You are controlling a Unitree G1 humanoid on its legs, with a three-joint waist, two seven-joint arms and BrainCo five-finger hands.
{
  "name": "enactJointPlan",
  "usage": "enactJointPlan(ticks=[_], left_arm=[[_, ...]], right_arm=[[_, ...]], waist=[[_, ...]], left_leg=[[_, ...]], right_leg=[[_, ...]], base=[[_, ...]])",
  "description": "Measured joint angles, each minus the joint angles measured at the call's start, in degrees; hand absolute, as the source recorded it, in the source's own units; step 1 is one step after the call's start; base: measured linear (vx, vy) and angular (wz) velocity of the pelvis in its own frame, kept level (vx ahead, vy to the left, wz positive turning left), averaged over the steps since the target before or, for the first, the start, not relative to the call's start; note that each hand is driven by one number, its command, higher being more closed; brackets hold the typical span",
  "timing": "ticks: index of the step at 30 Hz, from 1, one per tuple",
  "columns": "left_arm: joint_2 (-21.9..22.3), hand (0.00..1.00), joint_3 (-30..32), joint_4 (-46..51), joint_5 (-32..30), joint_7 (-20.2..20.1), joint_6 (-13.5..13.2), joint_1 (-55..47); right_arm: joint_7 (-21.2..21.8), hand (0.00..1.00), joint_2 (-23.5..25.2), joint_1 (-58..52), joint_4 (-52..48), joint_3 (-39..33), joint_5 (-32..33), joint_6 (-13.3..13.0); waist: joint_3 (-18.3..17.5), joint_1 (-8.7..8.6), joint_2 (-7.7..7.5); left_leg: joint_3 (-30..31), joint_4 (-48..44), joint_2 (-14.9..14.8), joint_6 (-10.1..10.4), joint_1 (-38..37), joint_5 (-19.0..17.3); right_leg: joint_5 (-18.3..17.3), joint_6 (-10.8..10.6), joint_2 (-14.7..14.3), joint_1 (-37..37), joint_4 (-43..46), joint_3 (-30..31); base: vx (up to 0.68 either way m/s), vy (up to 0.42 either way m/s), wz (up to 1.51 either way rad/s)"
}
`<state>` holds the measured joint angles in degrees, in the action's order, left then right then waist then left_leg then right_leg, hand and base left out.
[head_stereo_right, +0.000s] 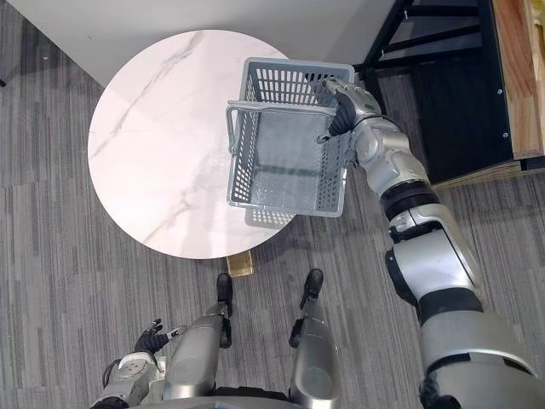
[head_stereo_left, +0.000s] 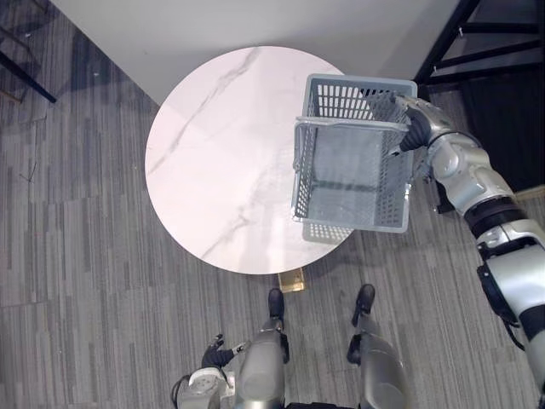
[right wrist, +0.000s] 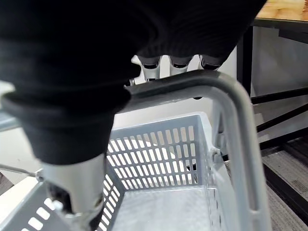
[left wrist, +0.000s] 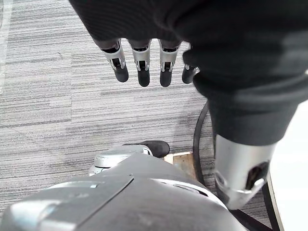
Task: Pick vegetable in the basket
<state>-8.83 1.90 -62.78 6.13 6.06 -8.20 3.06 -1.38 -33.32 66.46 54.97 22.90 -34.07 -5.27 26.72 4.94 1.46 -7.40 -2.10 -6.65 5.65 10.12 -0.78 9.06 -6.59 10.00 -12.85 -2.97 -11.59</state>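
The grey plastic basket [head_stereo_left: 353, 183] with slotted walls has its raised handle [head_stereo_left: 349, 123] at the open right hand [head_stereo_right: 342, 109], not yet gripped. It is standing on the right edge of the round marble table [head_stereo_left: 213, 162], jutting past the rim, its smooth bottom mostly showing.

Matt plastic basket [head_stereo_left: 341, 100]; glossy, smooth marble-look table [head_stereo_left: 213, 153].

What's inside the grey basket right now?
No vegetable: the basket shows a bare grey floor. The right hand at its handle covers a small part near one wall.
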Motion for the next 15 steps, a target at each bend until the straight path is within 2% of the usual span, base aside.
enactJointPlan(ticks=[3, 15], left_arm=[[-0.1, 0.0, -0.5, 0.0, 0.0, 0.0, 0.0, 0.1], [-0.2, 0.0, -1.3, 0.1, 0.3, 0.5, -0.2, 0.3]], right_arm=[[-0.4, 0.0, 0.0, 0.0, 0.0, 0.0, -1.9, 0.0], [-0.9, 0.0, 0.1, 0.6, 0.2, 0.2, -2.0, 0.0]], waist=[[0.0, -0.02, 0.05], [0.8, 0.16, 0.41]], left_leg=[[0.0, 0.0, 0.0, 0.0, 0.0, 0.0], [-0.1, 0.0, 0.0, -0.1, 0.8, 0.1]], right_leg=[[0.0, 0.0, 0.0, -0.1, -0.1, 0.3], [0.4, 0.1, 0.0, -1.0, -0.1, 0.5]], base=[[0.01, 0.009, -0.04], [0.0, 0.0, 0.0]])
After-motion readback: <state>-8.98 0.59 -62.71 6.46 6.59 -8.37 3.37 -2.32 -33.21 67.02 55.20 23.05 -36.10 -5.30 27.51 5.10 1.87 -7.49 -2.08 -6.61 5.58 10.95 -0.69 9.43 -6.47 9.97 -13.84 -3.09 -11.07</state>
